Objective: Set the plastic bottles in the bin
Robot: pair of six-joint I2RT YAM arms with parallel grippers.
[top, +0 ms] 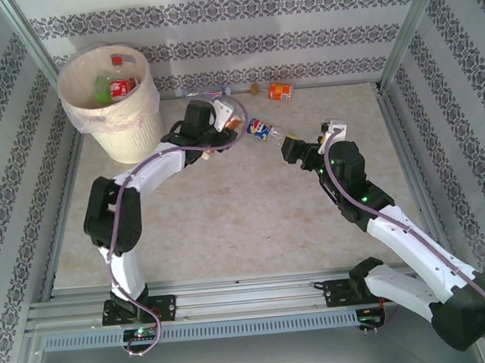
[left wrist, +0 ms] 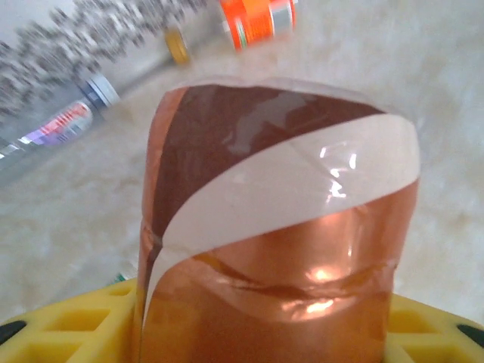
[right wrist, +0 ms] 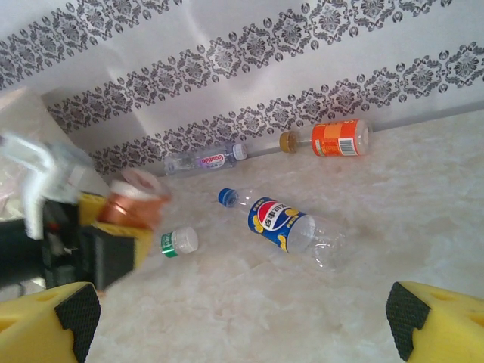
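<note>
Left hand (top: 228, 122) clamped, right hand (top: 289, 151) spread wide

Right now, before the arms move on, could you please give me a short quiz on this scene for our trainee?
1. True or false: the right gripper is open and holding nothing.
2. Which bottle lies nearest the right gripper? A) the orange-labelled one B) the blue-labelled bottle C) the green-capped one
3. Short answer: what does the left gripper hold?
Key: 1 true; 2 B; 3 a brown-labelled bottle.
</note>
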